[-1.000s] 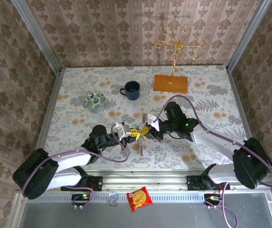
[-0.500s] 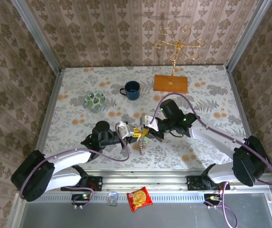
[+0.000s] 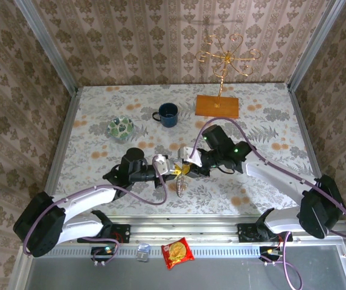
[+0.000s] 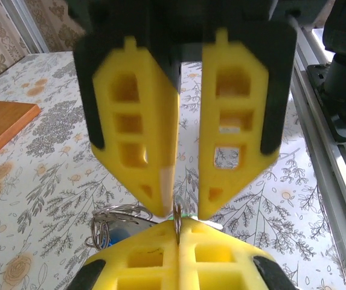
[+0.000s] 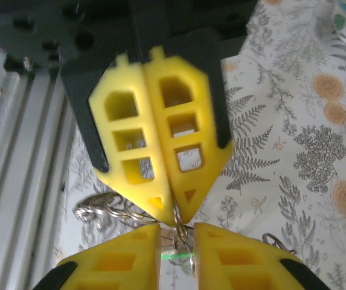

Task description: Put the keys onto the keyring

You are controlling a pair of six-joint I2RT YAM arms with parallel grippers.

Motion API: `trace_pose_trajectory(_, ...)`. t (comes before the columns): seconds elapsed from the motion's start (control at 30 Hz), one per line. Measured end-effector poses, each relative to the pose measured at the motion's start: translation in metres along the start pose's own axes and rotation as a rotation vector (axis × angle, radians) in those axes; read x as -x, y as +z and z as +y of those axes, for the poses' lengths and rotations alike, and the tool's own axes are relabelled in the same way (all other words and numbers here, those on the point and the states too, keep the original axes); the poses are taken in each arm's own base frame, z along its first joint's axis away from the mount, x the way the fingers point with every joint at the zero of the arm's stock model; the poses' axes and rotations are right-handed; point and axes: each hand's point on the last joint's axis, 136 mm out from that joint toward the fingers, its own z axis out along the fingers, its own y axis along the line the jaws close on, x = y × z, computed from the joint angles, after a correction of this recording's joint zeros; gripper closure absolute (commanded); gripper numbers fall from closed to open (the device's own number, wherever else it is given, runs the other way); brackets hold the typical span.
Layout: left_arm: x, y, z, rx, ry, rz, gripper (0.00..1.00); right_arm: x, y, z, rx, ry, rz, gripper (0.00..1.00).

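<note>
- Left gripper [image 5: 173, 208] is clenched: pads flush together, pinching a thin metal loop edge-on at the very tips. Judged to be the keyring [image 4: 177, 212].
- Right gripper [image 4: 183, 205] is released: jaws stand apart, tips either side of that loop, nothing clamped.
- Both grippers meet tip to tip above the table [image 3: 263, 121], a little front of centre.
- A cluster of small rings [image 4: 115, 219] sits just left of the pinch. A bundle hangs below the grippers in the top view, likely the keys [image 3: 179, 183], but too small to tell blue from green.
- A green glint shows low between the right fingers in the right wrist view. Can't tell if it's a key head.
- Step in hand, as judged: regrasp. Right is set to take a key or the coil while left steadies the keyring.
- To do it well:
  - Left should hold firm, since a tip pinch on a thin edge can twist or slip.
  - Right should close on the key head, not on the keyring itself, or both grippers fight over one part.
  - Keep the key hole lined up with the coil's split end, and feed along the coil, not across it.
  - Move slowly, because the dangling bundle can swing and snag the fingers.
- Can't tell whether any key is threaded yet.
</note>
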Motion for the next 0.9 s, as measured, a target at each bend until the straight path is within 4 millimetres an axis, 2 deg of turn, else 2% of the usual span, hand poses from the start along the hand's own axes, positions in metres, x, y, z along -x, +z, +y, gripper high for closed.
trace_pose_trajectory(0.13,-0.008,-0.003,-0.003,0.017,-0.039,-0.031,1.00,0.001,-0.007,0.002,-0.019,0.036,-0.070,0.66)
trace_pose_trajectory(0.37,0.001,-0.008,0.000,0.043,-0.066,-0.113,1.00,-0.014,0.003,0.006,-0.009,0.099,-0.079,0.65)
trace_pose_trajectory(0.6,0.010,-0.007,0.003,0.039,-0.087,-0.169,1.00,-0.002,0.005,-0.002,-0.027,0.092,-0.137,0.67)
trace_pose_trajectory(0.67,0.011,-0.006,0.004,0.036,-0.093,-0.182,1.00,0.001,0.005,-0.003,-0.029,0.092,-0.154,0.72)
trace_pose_trajectory(0.87,0.009,-0.007,0.006,0.038,-0.120,-0.206,1.00,0.003,0.008,-0.004,-0.022,0.104,-0.171,0.99)
trace_pose_trajectory(0.9,0.009,-0.007,0.006,0.040,-0.123,-0.211,0.98,0.003,0.007,-0.005,-0.023,0.111,-0.173,1.00)
